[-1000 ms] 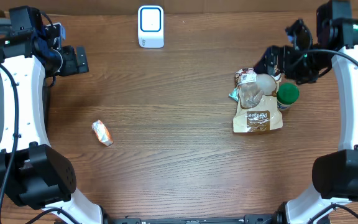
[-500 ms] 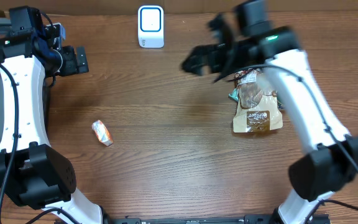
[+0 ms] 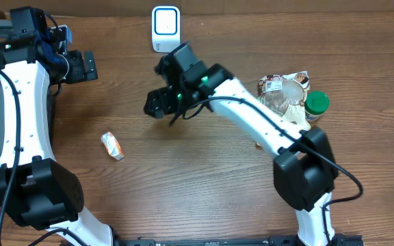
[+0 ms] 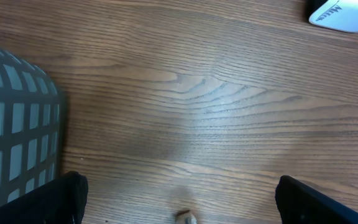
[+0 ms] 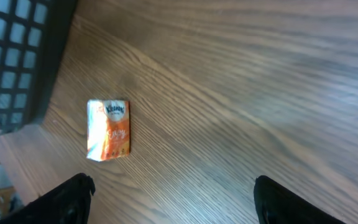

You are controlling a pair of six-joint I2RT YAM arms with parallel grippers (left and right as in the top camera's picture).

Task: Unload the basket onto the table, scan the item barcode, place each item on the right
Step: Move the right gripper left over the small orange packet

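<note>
Overhead: the right arm has swung since a second ago from the right edge of the bench (image 3: pixel 217 191) to left of centre. The right end effector (image 3: pixel 157 106) now hangs between the scanner (image 3: pixel 165 29) at the rear edge and the tissue pack (image 3: pixel 112 146). The pack lies flat near the left edge, apart from everything. The jaw state cannot be read in this view. The arm covers the lower part of the snack bag (image 3: pixel 286 92); the green-lidded jar (image 3: pixel 316 104) stands just beside the bag. The left end effector (image 3: pixel 81 66) sits by the rear left corner.

Left wrist: the left end effector (image 4: pixel 185 205) shows fingers wide apart and empty. The scanner (image 4: pixel 347 14) is cut off at the top corner, and a mesh basket (image 4: pixel 11 124) is at the left.

Right wrist: the right end effector (image 5: pixel 173 205) has fingers apart, holding nothing. The tissue pack (image 5: pixel 108 129), with blurred print, lies untouched beside the basket (image 5: pixel 17 50).
</note>
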